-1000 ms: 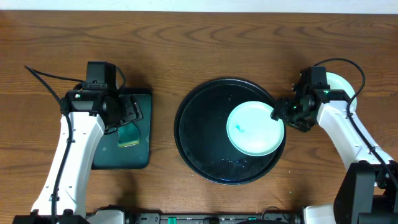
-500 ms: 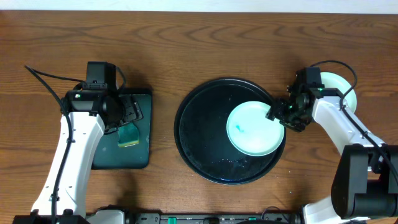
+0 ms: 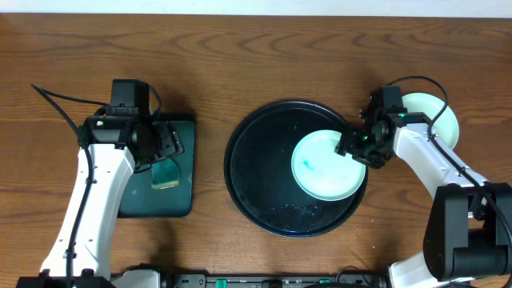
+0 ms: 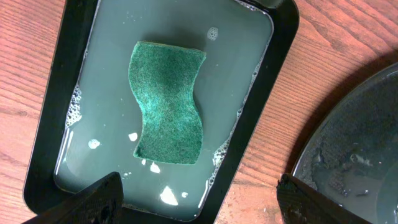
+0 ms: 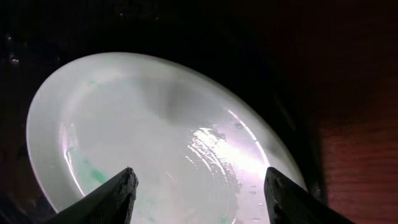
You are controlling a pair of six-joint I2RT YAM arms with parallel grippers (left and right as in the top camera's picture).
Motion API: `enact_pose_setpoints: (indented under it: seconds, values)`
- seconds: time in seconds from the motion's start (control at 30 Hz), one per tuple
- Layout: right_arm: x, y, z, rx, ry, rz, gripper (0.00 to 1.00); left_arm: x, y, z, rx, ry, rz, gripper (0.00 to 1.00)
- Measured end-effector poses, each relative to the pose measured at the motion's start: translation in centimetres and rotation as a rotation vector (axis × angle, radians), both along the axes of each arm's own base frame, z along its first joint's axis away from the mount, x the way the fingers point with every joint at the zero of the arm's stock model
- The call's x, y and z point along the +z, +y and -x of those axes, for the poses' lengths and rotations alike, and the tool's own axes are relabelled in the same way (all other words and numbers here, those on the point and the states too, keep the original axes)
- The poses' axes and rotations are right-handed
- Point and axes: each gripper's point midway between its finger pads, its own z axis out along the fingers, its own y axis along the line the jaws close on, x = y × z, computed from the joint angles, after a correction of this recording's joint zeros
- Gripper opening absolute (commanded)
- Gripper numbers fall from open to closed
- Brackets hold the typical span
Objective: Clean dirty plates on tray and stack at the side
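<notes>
A pale mint plate (image 3: 324,168) with a teal smear lies in the right half of the round black tray (image 3: 256,172); it fills the right wrist view (image 5: 155,137). My right gripper (image 3: 350,146) is open and empty, at the plate's upper right edge, fingers (image 5: 199,199) spread above the plate. A stack of mint plate (image 3: 438,120) lies on the table to the right of the tray, partly hidden by the right arm. My left gripper (image 3: 170,142) is open and empty above the small green tray; its fingers (image 4: 199,202) show low in the left wrist view.
A rectangular dark-green tray (image 3: 182,192) of soapy water (image 4: 112,155) holds a green sponge (image 4: 169,102), also in the overhead view (image 3: 166,174). The black tray's wet rim (image 4: 354,149) lies just right of it. Bare wood table all round.
My right gripper has moved left, from the tray's right rim to over the plate's upper right edge. The left arm and the plate have not moved.
</notes>
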Motion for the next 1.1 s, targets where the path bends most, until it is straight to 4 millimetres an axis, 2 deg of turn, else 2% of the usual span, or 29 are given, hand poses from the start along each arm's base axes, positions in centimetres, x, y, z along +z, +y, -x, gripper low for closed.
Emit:
enact_pose_setpoints:
  seconds: [0.33, 0.67, 0.9, 1.1]
  values:
    - [0.5, -0.2, -1.6, 0.021, -0.070, 0.004, 0.67, 0.0, 0.0, 0.0, 0.000, 0.000, 0.000, 0.80]
    - [0.6, -0.4, -1.9, 0.108, -0.103, 0.013, 0.68, 0.0, 0.0, 0.0, 0.000, 0.000, 0.000, 0.80]
    - [2.1, 0.1, -3.3, 0.214, -0.176, 0.003, 0.71, 0.0, 0.0, 0.0, 0.000, 0.000, 0.000, 0.80]
    - [2.0, -0.3, -2.8, 0.252, -0.165, 0.009, 0.72, 0.0, 0.0, 0.0, 0.000, 0.000, 0.000, 0.80]
